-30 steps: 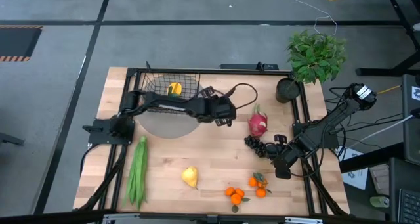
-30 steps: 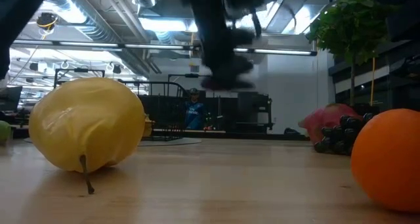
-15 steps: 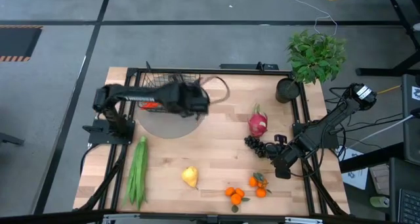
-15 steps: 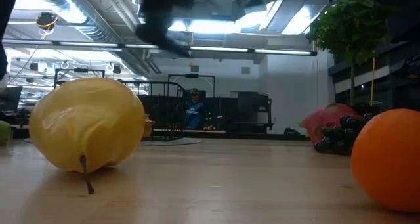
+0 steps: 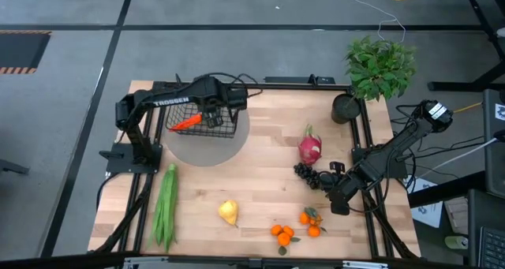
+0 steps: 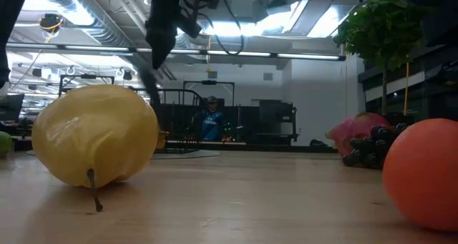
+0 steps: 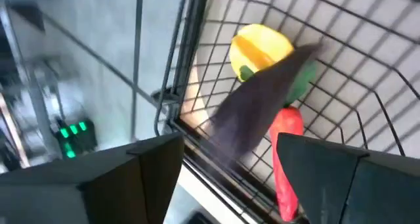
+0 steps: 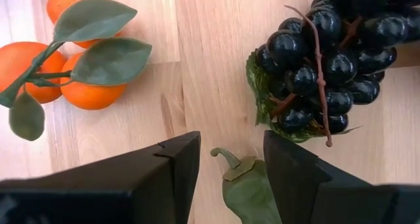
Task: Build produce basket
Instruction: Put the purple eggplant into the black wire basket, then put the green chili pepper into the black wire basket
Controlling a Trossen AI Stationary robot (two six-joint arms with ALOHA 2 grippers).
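An eggplant [image 7: 262,99] is being seen slanting between the parted left gripper [image 7: 226,175] fingers above the basket [image 7: 367,86]; the low view is showing it too. The right gripper [image 8: 230,161] is hanging open.

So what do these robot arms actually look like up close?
Both are black, jointed arms. The left arm carries white TROSSEN lettering along one link, and a black cable loops near its wrist. The left gripper and the right gripper each end in two flat, angular, matte dark fingers.

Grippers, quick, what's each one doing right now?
Left gripper: open over the basket, holding nothing.
Right gripper: open, empty, near the grapes.
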